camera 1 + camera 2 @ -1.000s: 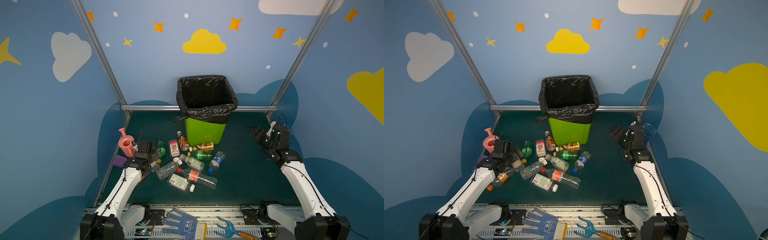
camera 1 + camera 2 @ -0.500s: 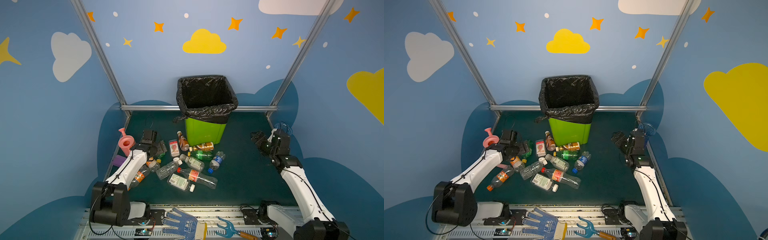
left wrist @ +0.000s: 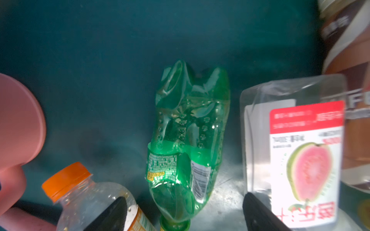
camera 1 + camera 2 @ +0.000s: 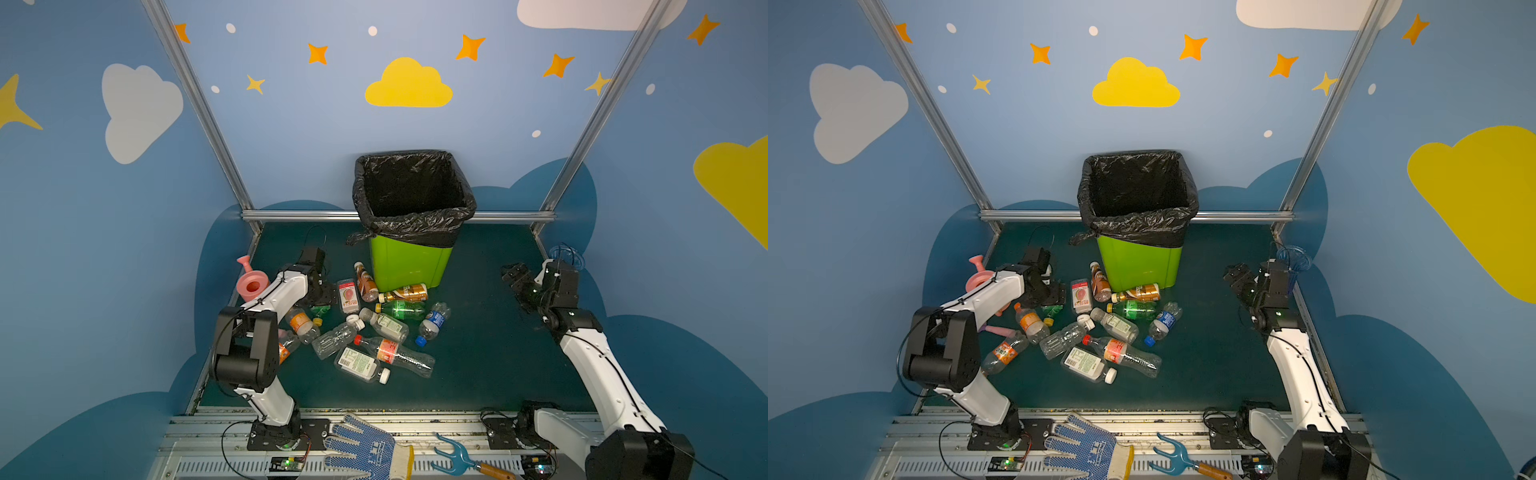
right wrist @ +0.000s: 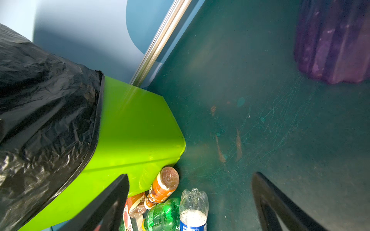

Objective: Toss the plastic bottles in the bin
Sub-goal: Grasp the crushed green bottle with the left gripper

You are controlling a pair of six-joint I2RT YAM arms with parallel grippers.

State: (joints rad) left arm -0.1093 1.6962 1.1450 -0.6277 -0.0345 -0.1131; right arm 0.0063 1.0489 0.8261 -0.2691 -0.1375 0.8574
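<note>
In front of the lime bin [image 4: 409, 266] on the bench [image 4: 478, 365], the plastic bottles [image 4: 376, 332] lie heaped, and the bin's black inside is too dark to read. The left pincer [image 3: 184, 197] straddles a crushed green bottle [image 3: 188, 128] with jaws apart, gripping nothing, the bottle's neck cut off at the frame edge. The right pincer [image 5: 190, 175] hangs wide open and empty, well apart from the heap.
</note>
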